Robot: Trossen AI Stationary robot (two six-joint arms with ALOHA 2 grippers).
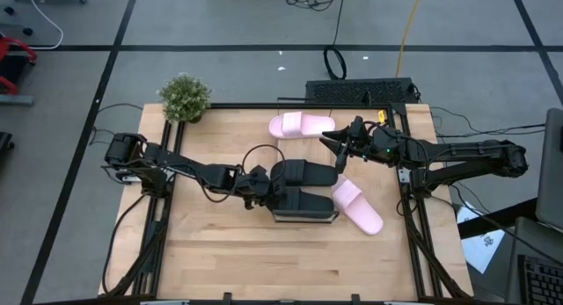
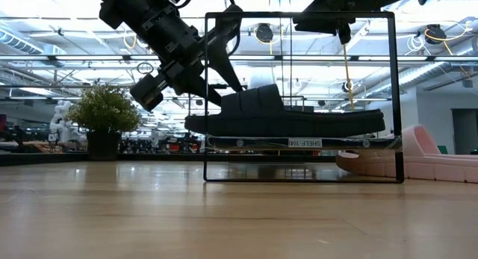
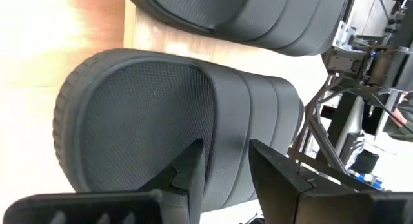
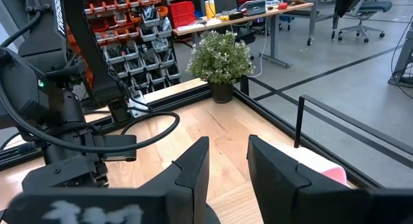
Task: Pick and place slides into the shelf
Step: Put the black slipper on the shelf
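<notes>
Setting black slides (image 1: pixel 303 186) side by side on the shelf (image 1: pixel 305 218), the left gripper (image 1: pixel 261 189) sits at their toe end, fingers (image 3: pixel 193 166) narrowly apart. Two pink slides (image 1: pixel 302 125) wait beside it; the right gripper (image 1: pixel 334 151) hovers nearby, slightly parted, empty.

Two dark jointed arms trailing black cables, each hand black and angular.

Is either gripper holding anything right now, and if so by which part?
Nothing is held. The left gripper is open at the toe end of a black slide sandal on the shelf; the right gripper hovers open.
</notes>
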